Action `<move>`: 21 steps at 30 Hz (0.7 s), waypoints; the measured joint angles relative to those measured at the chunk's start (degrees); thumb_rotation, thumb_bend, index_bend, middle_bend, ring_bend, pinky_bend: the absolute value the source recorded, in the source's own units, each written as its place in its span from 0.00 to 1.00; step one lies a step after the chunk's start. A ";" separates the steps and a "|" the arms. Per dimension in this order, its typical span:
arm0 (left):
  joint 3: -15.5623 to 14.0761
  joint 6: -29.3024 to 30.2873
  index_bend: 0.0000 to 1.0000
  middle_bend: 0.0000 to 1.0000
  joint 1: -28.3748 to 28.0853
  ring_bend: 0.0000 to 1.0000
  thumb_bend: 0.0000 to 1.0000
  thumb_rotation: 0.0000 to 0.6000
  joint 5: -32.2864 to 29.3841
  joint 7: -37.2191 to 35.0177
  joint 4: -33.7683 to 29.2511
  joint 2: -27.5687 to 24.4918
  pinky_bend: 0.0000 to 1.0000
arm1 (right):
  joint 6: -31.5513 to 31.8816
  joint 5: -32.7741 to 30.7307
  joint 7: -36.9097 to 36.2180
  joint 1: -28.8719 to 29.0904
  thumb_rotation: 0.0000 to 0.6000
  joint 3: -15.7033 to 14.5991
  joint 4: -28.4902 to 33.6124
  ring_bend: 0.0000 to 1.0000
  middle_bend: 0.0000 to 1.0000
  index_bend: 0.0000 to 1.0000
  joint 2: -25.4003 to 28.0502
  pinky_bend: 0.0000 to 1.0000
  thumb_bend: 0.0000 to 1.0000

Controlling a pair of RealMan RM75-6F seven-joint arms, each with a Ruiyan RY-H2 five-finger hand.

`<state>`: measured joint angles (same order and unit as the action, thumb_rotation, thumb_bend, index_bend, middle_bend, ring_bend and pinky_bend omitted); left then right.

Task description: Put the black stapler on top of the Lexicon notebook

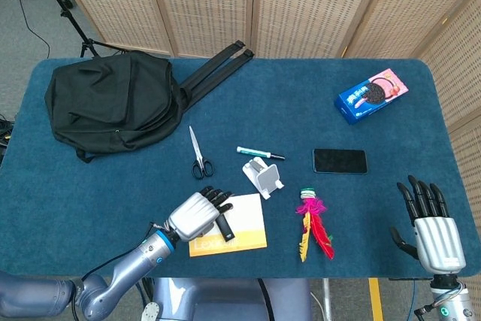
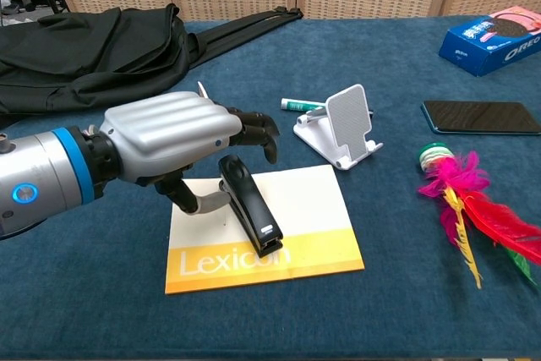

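Observation:
The black stapler [image 2: 250, 206] lies on the white and yellow Lexicon notebook [image 2: 304, 217], its front end over the yellow band. In the head view the stapler [image 1: 224, 225] shows as a short dark bar on the notebook [image 1: 244, 223]. My left hand [image 2: 169, 137] hovers just above and left of it, fingers spread forward over the stapler and thumb beside its rear end; it holds nothing. The left hand [image 1: 197, 213] covers the notebook's left edge from above. My right hand [image 1: 434, 228] rests open at the table's front right, far from both.
A white phone stand [image 2: 342, 128] and a green marker [image 2: 300, 105] lie just behind the notebook. Scissors [image 1: 198, 154] sit further left, a black backpack [image 1: 113, 103] at back left. A feather toy [image 2: 473, 209], a phone [image 2: 482, 117] and an Oreo box [image 2: 490, 35] occupy the right.

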<state>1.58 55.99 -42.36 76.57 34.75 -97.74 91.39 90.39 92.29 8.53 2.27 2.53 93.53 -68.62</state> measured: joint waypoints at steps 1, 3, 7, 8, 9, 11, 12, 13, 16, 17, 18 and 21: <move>0.09 0.20 0.27 0.16 0.04 0.18 0.38 1.00 0.01 -0.06 0.00 -0.03 0.25 | -0.04 0.00 0.01 0.01 1.00 -0.01 -0.02 0.00 0.00 0.07 0.00 0.00 0.34; 0.45 0.70 0.27 0.15 0.17 0.17 0.37 1.00 -0.06 -0.38 -0.02 -0.18 0.24 | -0.13 0.00 0.02 0.03 1.00 -0.05 -0.01 0.00 0.00 0.07 0.00 0.00 0.34; 1.64 1.85 0.25 0.11 0.47 0.13 0.36 1.00 -0.76 -0.95 -0.27 -0.99 0.21 | -0.14 -0.03 0.02 0.03 1.00 -0.04 0.02 0.00 0.00 0.07 0.02 0.00 0.34; 2.05 2.23 0.25 0.10 0.58 0.13 0.36 1.00 -1.15 -0.90 -0.43 -1.41 0.21 | -0.16 -0.05 0.02 0.03 1.00 -0.04 0.01 0.00 0.00 0.07 0.01 0.00 0.34; 2.36 2.60 0.24 0.09 0.67 0.12 0.36 1.00 -1.56 -0.75 -0.57 -1.75 0.20 | -0.17 -0.06 0.03 0.04 1.00 -0.04 0.01 0.00 0.00 0.07 0.01 0.00 0.34; 2.99 3.45 0.24 0.06 0.93 0.10 0.36 1.00 -2.74 0.04 -0.98 -2.63 0.18 | -0.22 -0.03 0.09 0.05 1.00 -0.06 0.02 0.00 0.00 0.07 -0.02 0.00 0.34; 3.27 3.81 0.23 0.04 1.07 0.08 0.36 1.00 -3.34 0.53 -1.14 -3.11 0.17 | -0.25 0.01 0.15 0.06 1.00 -0.10 0.02 0.00 0.00 0.07 -0.04 0.00 0.34; 3.52 4.18 0.22 0.02 1.22 0.06 0.36 1.00 -3.99 1.03 -1.38 -3.66 0.17 | -0.27 0.06 0.20 0.07 1.00 -0.13 0.02 0.00 0.00 0.07 -0.07 0.00 0.34; 4.14 5.33 0.21 0.00 1.83 0.05 0.36 1.00 -5.99 2.32 -2.49 -5.84 0.16 | -0.28 0.16 0.35 0.06 1.00 -0.22 0.04 0.00 0.00 0.07 -0.13 0.00 0.34; 4.22 5.60 0.20 0.00 2.02 0.04 0.36 1.00 -6.36 2.47 -2.74 -6.44 0.15 | -0.31 0.16 0.42 0.07 1.00 -0.22 0.04 0.00 0.00 0.07 -0.16 0.00 0.34; 4.26 5.87 0.19 0.00 2.23 0.03 0.36 1.00 -6.67 2.56 -2.98 -7.05 0.14 | -0.35 0.17 0.48 0.08 1.00 -0.24 0.05 0.00 0.00 0.07 -0.19 0.00 0.34; 4.15 6.80 0.16 0.00 3.08 0.00 0.36 1.00 -7.89 3.13 -3.74 -9.18 0.10 | -0.54 0.20 0.69 0.12 1.00 -0.33 0.06 0.00 0.00 0.07 -0.28 0.00 0.34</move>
<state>5.73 62.79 -39.28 68.67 37.88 -101.48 82.22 89.85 92.49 9.22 2.39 2.20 93.59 -68.89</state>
